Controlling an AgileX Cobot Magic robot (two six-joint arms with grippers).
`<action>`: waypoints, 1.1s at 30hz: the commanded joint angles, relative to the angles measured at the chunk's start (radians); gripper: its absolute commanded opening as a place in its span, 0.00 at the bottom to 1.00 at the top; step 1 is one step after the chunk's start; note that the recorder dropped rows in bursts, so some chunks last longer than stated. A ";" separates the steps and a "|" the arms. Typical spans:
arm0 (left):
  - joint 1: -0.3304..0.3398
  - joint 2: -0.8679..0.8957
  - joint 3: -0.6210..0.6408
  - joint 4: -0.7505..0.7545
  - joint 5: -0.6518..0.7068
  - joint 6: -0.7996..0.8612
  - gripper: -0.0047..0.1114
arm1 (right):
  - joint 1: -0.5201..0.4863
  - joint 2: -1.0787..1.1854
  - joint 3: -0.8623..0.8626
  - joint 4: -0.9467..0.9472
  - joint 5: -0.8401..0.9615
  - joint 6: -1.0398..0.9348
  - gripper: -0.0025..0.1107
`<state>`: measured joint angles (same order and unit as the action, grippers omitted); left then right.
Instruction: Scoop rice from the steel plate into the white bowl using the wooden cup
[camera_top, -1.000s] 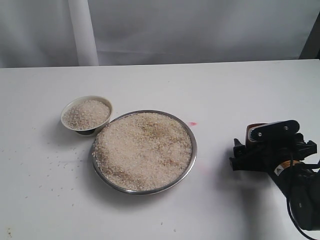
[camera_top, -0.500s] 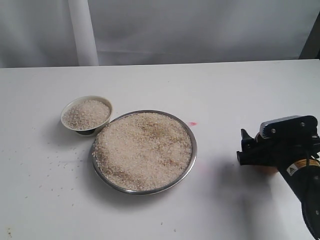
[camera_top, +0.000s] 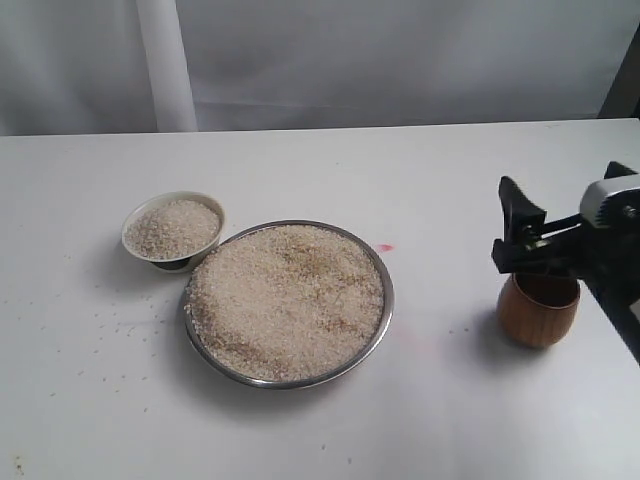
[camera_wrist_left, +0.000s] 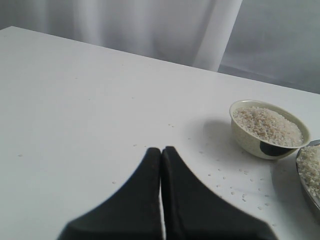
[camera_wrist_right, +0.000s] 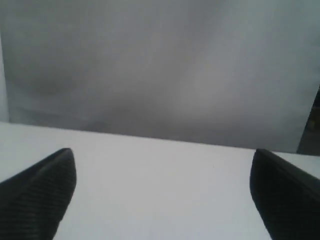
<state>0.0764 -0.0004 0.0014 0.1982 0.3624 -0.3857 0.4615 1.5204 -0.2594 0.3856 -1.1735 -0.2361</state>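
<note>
Reddish-brown glossy wooden cup stands upright on the white table. Our right gripper hangs over it, jaws spread wide and empty; our left gripper is pressed together.

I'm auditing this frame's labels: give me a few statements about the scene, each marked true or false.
1. The wooden cup stands upright on the table. True.
2. The white bowl is empty. False: it holds rice.
3. The right gripper has its jaws clamped on the wooden cup. False: they stand open, nothing between them.
4. The left gripper has its jaws shut. True.
</note>
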 joint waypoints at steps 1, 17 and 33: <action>-0.006 0.000 -0.001 -0.005 -0.006 -0.004 0.04 | 0.037 -0.166 0.024 0.026 0.085 0.005 0.73; -0.006 0.000 -0.001 -0.005 -0.006 -0.004 0.04 | 0.110 -0.788 0.037 0.007 0.531 -0.040 0.07; -0.006 0.000 -0.001 -0.005 -0.006 -0.004 0.04 | 0.110 -0.912 0.037 0.007 0.611 -0.070 0.02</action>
<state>0.0764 -0.0004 0.0014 0.1982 0.3624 -0.3857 0.5677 0.6156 -0.2290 0.4031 -0.5629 -0.2951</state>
